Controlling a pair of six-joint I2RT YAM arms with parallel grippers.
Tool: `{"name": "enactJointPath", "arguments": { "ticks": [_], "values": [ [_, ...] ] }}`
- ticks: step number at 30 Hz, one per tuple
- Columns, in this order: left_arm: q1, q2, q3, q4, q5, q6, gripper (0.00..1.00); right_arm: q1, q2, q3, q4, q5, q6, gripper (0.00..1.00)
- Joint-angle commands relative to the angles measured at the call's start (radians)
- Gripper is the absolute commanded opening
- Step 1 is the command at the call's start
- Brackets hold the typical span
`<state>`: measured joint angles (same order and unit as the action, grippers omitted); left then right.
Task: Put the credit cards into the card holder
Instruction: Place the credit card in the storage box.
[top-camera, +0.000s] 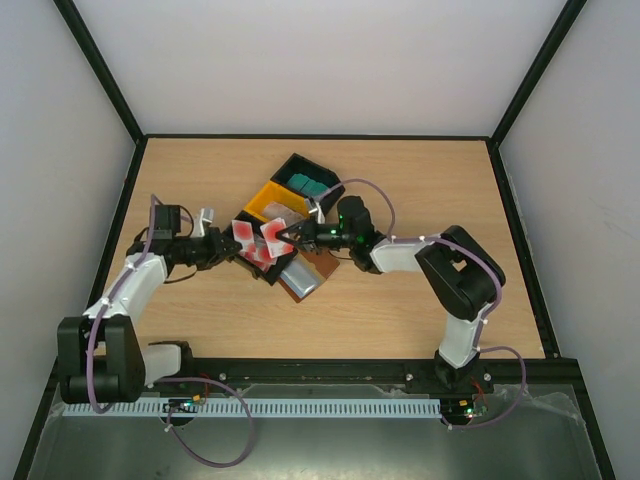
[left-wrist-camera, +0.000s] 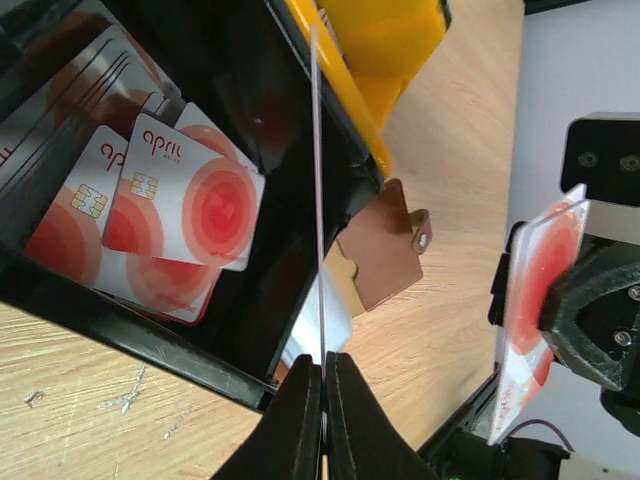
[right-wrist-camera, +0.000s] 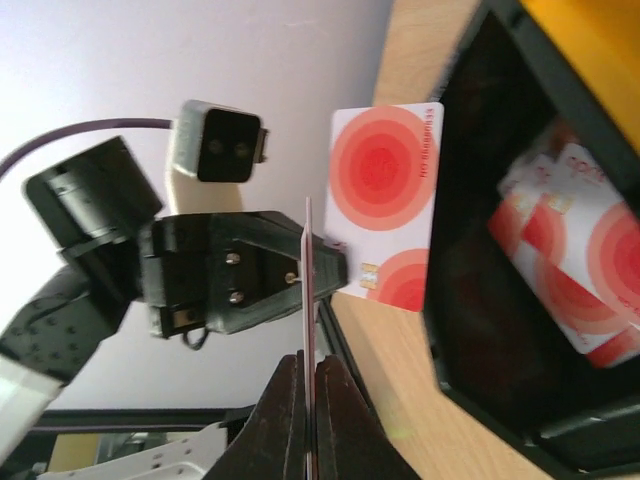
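The left gripper (left-wrist-camera: 322, 368) is pinched narrow on a white-and-red card (left-wrist-camera: 316, 200). Its own camera sees the card only edge-on, as a hair-thin pale line rising from the smooth dark fingers. The right gripper (right-wrist-camera: 308, 365) is closed the same way on a second card (right-wrist-camera: 308, 280), also a mere sliver from its own wrist. From the left wrist, that card's glossy face shows red concentric rings. Both cards hang in the air near each other.

Below them the black bin (left-wrist-camera: 250, 330), of hard shiny plastic, holds loose cards (left-wrist-camera: 185, 200) — overlapping, round-cornered, each with a small gold chip. A yellow bin (left-wrist-camera: 385, 50) stands just beside it.

The card holder (left-wrist-camera: 378, 262) lies on the wood-grain table (left-wrist-camera: 455, 200) just beside the black bin. It is matte brown, with a small tab and a metal stud. The bin wall cuts off part of it, and its inner slots cannot be made out.
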<state>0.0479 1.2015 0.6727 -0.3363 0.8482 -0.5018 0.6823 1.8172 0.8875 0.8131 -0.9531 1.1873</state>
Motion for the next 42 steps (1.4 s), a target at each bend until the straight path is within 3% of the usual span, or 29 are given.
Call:
{"name": "enactJointPath", "arguments": {
  "ticks": [1, 7, 13, 19, 27, 33, 37, 40, 42],
  "values": [
    [-0.041, 0.037, 0.006, -0.002, -0.078, 0.027, 0.03, 0.01, 0.028, 0.049, -0.061, 0.039, -0.064, 0.02],
    [-0.102, 0.09, 0.034, -0.026, -0.173, 0.027, 0.04, 0.011, 0.016, 0.099, -0.219, 0.085, -0.178, 0.02],
    [-0.138, 0.111, 0.074, -0.063, -0.247, 0.026, 0.36, 0.011, -0.002, 0.093, -0.242, 0.09, -0.191, 0.02],
    [-0.139, 0.042, 0.134, -0.112, -0.282, 0.025, 0.52, 0.011, -0.047, 0.09, -0.257, 0.081, -0.202, 0.02],
    [-0.138, -0.119, 0.129, 0.073, -0.058, -0.099, 0.72, 0.011, -0.103, 0.086, -0.152, -0.01, -0.113, 0.02],
    [-0.144, -0.169, 0.071, 0.305, 0.062, -0.299, 0.75, 0.016, -0.124, 0.057, 0.059, -0.095, 0.071, 0.03],
    [-0.174, -0.171, 0.058, 0.366, 0.063, -0.349, 0.75, 0.03, -0.112, 0.05, 0.186, -0.125, 0.185, 0.04],
    [-0.183, -0.171, 0.057, 0.38, 0.072, -0.361, 0.66, 0.032, -0.099, 0.047, 0.254, -0.129, 0.242, 0.07],
    [-0.182, -0.181, 0.051, 0.4, 0.076, -0.377, 0.53, 0.031, -0.099, 0.049, 0.238, -0.121, 0.232, 0.07]
  ]
}}
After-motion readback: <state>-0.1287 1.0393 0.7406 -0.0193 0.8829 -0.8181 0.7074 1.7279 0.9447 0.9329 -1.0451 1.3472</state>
